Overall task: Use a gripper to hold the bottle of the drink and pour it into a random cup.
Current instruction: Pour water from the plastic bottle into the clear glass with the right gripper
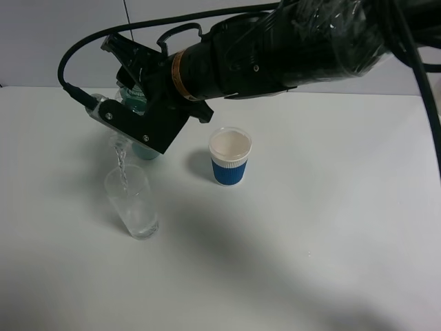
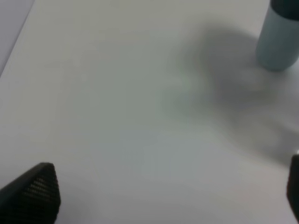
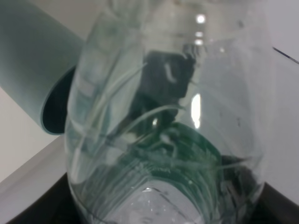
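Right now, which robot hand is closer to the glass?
Right. The right gripper tips the bottle just above the glass; the left gripper hangs over bare table, outside the high view.

You're looking at a plain white table (image 1: 331, 227) backed by a pale grey wall (image 1: 41, 41). A thin dark line (image 1: 126, 10) runs down the wall, and soft shadows fall across the table.

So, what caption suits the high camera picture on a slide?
The right gripper tips the bottle, pouring a clear stream into the tall glass cup; teal cup and paper cup stand nearby.
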`<state>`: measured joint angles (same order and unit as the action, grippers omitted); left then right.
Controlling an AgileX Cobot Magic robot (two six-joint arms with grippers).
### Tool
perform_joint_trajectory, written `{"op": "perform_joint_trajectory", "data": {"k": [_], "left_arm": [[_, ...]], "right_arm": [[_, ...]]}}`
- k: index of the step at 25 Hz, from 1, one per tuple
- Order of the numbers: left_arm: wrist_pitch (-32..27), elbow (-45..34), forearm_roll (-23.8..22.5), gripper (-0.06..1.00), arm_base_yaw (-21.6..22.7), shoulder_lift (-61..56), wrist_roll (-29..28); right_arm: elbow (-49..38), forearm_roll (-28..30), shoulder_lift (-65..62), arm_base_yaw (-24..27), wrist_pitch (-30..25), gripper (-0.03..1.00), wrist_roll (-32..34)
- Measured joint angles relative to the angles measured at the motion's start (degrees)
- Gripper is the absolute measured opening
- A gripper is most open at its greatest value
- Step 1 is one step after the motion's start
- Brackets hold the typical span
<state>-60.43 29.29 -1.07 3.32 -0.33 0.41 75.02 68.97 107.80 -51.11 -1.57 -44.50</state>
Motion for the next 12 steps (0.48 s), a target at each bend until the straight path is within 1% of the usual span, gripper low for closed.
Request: {"op": "perform_joint_trajectory", "data": {"k": [12], "left_arm": [[0.0,0.0,0.0,0.98,0.0,0.0,0.0]], "right_arm": [[0.0,0.0,0.0,0.0,0.0,0.54,-0.42]]}}
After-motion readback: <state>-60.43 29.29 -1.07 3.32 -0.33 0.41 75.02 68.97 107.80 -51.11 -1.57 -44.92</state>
